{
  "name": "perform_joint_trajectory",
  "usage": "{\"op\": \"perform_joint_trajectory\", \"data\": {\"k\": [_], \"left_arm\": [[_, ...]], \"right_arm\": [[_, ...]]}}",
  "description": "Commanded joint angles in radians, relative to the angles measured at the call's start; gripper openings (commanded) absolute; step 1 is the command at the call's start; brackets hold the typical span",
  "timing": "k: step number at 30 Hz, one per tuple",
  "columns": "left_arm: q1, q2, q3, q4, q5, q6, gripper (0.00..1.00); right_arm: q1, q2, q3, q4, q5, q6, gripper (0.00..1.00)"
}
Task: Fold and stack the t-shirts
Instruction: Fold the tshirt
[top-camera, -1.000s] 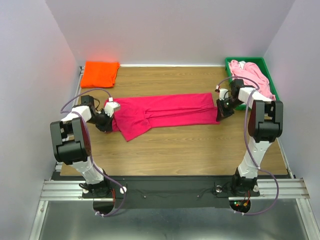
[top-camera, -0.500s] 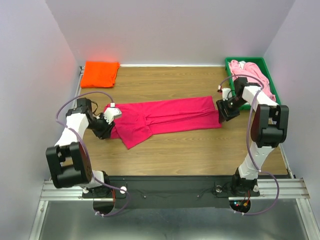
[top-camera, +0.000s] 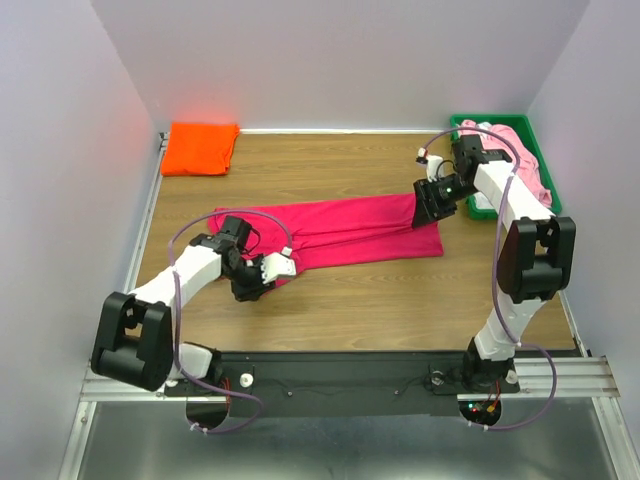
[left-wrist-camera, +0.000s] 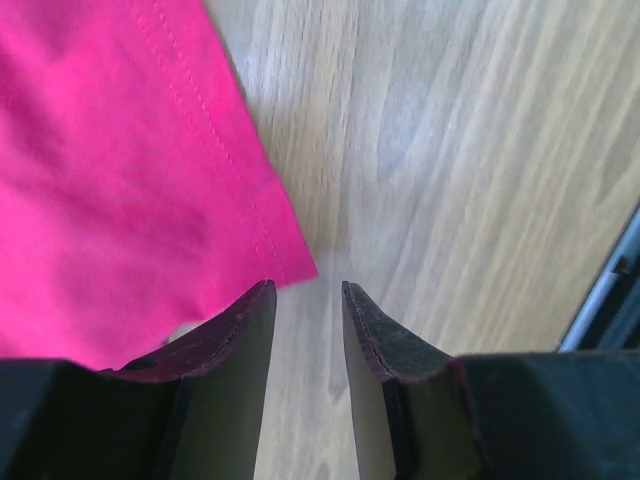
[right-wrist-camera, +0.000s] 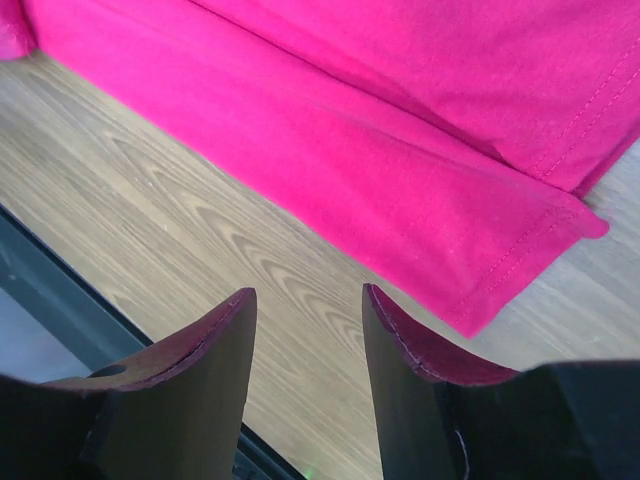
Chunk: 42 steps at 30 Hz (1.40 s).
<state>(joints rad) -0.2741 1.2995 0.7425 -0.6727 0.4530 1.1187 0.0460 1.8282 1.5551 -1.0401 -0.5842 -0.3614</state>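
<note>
**Crimson-magenta t-shirt (top-camera: 350, 228) folded long across mid-tabletop (top-camera: 350, 300)**

Left gripper (left-wrist-camera: 308, 290) sits at its near-left hem corner, fingers partly apart, gripping nothing. Right gripper (right-wrist-camera: 308, 295) hangs over its right end, likewise parted and empty. Orange t-shirt (top-camera: 200, 147) lies folded at the far-left corner; pale pink t-shirt (top-camera: 515, 150) fills the green tray (top-camera: 492, 118), far-right corner

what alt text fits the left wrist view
The left gripper hangs open and empty over the wooden table. The hemmed corner of the crimson t-shirt lies flat just ahead of one dark fingertip.
</note>
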Motion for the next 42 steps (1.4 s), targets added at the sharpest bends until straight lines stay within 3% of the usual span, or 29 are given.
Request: {"op": "perform_joint_trajectory", "data": {"k": [1,9,11,12,14,21,32,42], "left_arm": [[-0.054,0.043,-0.022,0.120,-0.072,-0.046,0.45],[-0.105,0.181,-0.055,0.206,-0.114,-0.054,0.41],[-0.109,0.216,-0.042,0.213,-0.135,-0.078,0.27],[-0.108,0.221,0.006,0.172,-0.119,-0.089,0.10],[-0.096,0.204,0.064,0.110,-0.074,-0.099,0.00],[-0.044,0.178,0.319,-0.025,-0.030,-0.077,0.00],[0.087,0.432,0.688,0.005,-0.010,-0.063,0.00],[0.134,0.567,0.744,0.172,-0.013,-0.123,0.00]], "right_arm": [[-0.009,0.011,0.008,-0.015,-0.049,0.027,0.52],[-0.009,0.013,-0.012,-0.009,-0.014,0.013,0.52],[-0.009,0.016,-0.009,-0.008,-0.005,0.009,0.52],[-0.009,0.020,-0.004,-0.008,0.000,0.009,0.51],[-0.009,0.025,0.002,-0.008,0.004,0.007,0.51],[-0.008,0.042,0.022,-0.009,0.003,0.001,0.51],[-0.009,0.083,0.020,-0.008,-0.008,-0.010,0.51],[-0.008,0.098,0.008,-0.008,-0.006,-0.022,0.51]]}}
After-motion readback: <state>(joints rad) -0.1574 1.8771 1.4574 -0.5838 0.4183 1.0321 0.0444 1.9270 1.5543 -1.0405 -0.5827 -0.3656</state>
